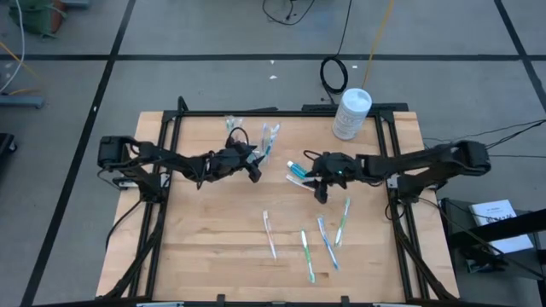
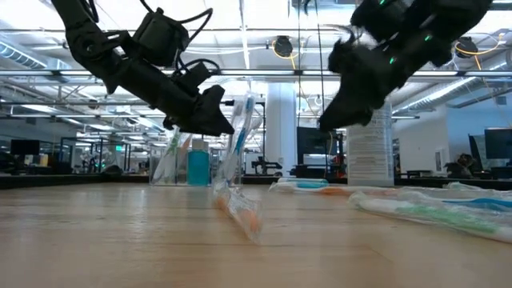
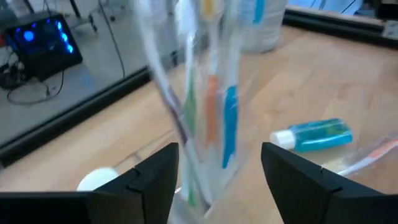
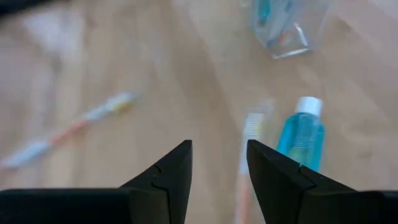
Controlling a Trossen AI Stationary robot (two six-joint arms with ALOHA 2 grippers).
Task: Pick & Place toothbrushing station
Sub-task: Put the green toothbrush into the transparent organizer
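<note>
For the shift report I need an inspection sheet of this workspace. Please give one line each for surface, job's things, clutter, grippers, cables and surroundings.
Surface: wooden table inside a black frame.
Job's things: clear holder with toothbrushes standing in it, upright near the table's back, between the left gripper's fingers.
Clutter: four loose toothbrushes in front; blue tube lying beside another toothbrush; white tub at the back right edge.
Grippers: left gripper open around the holder, not clamping it; right gripper open, empty, above the blue tube.
Cables: black cable loop and loose wires on the floor behind the table.
Surroundings: grey floor; office hall with monitors behind; a person seated far right in the low view.
</note>
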